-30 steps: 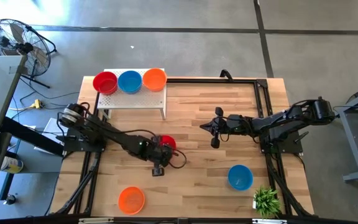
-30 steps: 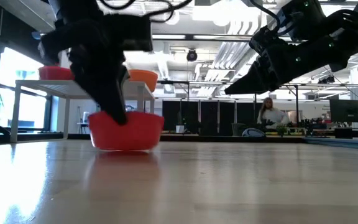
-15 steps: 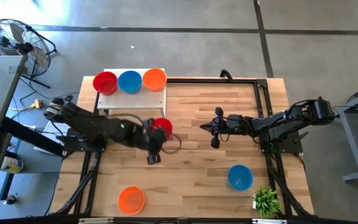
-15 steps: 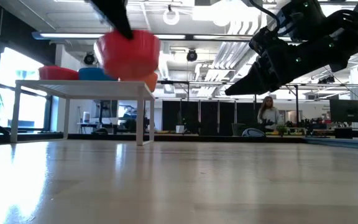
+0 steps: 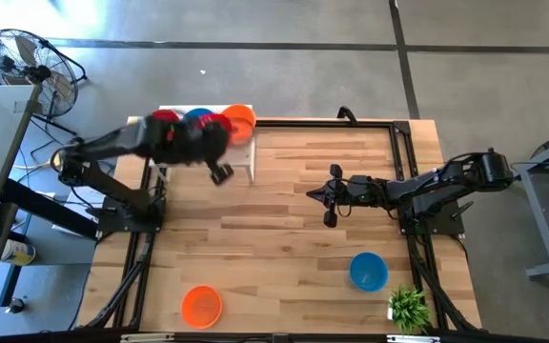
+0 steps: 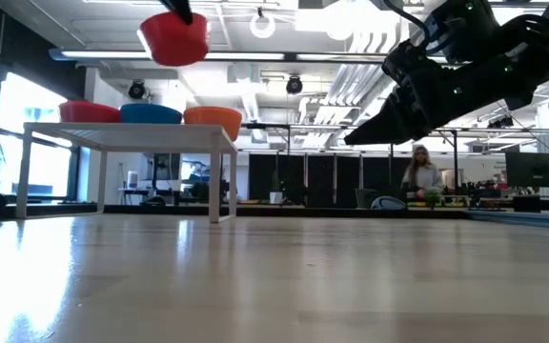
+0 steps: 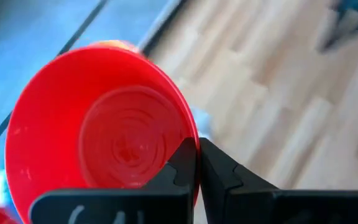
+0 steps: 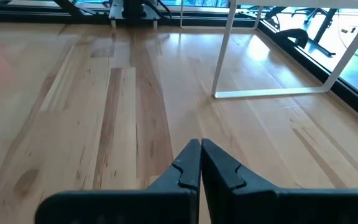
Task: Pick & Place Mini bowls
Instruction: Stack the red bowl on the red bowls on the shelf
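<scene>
Lifted: glossy red bowl (image 6: 174, 38) (round), left gripper (image 7: 196, 163).

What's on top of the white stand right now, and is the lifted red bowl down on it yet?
The white perforated stand carries a red plastic bowl, a blue one and an orange one. The left tool holds another red bowl clear above them. From overhead, the arm covers part of the stand.

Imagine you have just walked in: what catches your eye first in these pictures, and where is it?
First, the red bowl held high in the air by the left gripper, above the white stand at the table's far left. On that stand sit a red, a blue and an orange bowl in a row. The right gripper hangs shut over mid-table.
</scene>
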Motion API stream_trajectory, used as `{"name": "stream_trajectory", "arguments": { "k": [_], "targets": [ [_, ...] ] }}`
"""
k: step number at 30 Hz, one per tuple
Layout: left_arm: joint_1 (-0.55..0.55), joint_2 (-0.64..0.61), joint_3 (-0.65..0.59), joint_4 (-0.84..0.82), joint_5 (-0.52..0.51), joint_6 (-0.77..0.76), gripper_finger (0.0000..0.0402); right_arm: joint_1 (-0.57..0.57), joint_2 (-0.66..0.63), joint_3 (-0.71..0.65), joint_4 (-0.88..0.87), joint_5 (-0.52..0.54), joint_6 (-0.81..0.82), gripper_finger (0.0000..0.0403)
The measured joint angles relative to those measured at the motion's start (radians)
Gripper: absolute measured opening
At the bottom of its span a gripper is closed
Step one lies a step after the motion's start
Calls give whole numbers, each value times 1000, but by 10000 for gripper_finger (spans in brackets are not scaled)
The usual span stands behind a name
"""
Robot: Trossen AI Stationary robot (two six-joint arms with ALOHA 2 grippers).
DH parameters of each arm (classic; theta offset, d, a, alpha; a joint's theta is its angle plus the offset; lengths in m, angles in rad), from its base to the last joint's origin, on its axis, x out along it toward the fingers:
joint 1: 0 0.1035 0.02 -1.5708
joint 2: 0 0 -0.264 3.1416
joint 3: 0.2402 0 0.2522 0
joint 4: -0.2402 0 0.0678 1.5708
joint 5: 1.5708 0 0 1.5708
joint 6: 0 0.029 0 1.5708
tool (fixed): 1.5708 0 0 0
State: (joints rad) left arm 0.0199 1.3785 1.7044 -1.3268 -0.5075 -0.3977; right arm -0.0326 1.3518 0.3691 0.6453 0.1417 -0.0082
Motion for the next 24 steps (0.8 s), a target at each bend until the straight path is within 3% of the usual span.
{"name": "stream_trajectory", "arguments": {
  "k": [5,10,17,24],
  "targets": [
    [188,0,90,-136,25,-4,3,0,0,0,1,0,0,1],
    [367,0,105,-249,54,2,2,0,0,0,-5,0,0,2],
    [564,0,70,-244,105,95,2,0,0,0,-5,0,0,2],
    [694,-25,-52,-220,121,129,2,0,0,0,-20,0,0,2]
  ]
}}
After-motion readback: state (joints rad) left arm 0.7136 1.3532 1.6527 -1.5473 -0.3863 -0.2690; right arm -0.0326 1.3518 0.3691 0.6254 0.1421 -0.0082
